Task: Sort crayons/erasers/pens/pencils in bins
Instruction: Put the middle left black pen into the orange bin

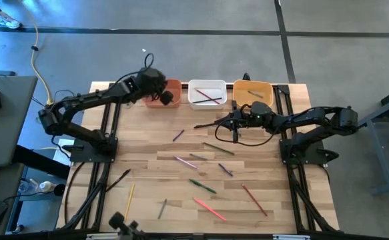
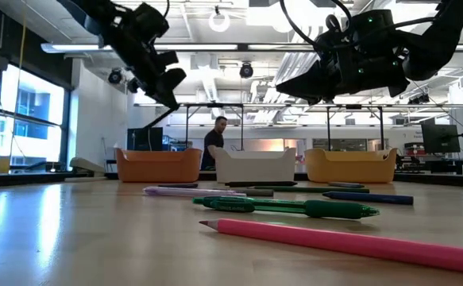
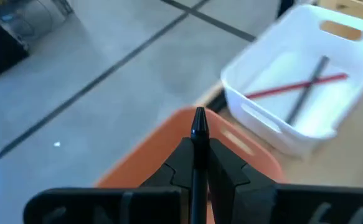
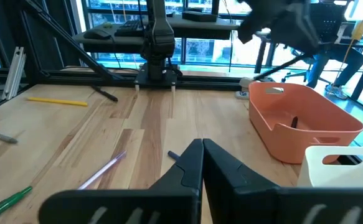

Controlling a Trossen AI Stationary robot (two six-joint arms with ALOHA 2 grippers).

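Note:
My left gripper (image 1: 159, 93) is above the terracotta-orange bin (image 1: 173, 85), shut on a thin black stick (image 3: 199, 124). My right gripper (image 1: 224, 123) is shut and empty, raised above the table in front of the white bin (image 1: 207, 93) and pointing toward the table's left. The white bin holds a red stick and a grey stick, crossed (image 3: 302, 87). The yellow-orange bin (image 1: 253, 92) stands at the row's right. Several sticks lie flat on the table: purple (image 1: 178, 135), pink (image 1: 186, 162), green (image 1: 203, 186), red (image 1: 209, 209) and yellow (image 1: 129, 195). My left gripper pinches the black stick between its two fingers (image 3: 182, 163). The stick lies along the fingers, and its pointed end (image 3: 199, 118) sticks out past the fingertips. It is lifted clear above the terracotta-orange bin (image 3: 150, 155).
A dark stick lies inside the terracotta bin (image 4: 295, 122). A black stick (image 1: 206, 124) lies on the table near my right gripper. More sticks lie near the front edge: brown (image 1: 254, 199), grey (image 1: 162, 208), black (image 1: 117, 180). A person stands in the room beyond (image 2: 214, 139).

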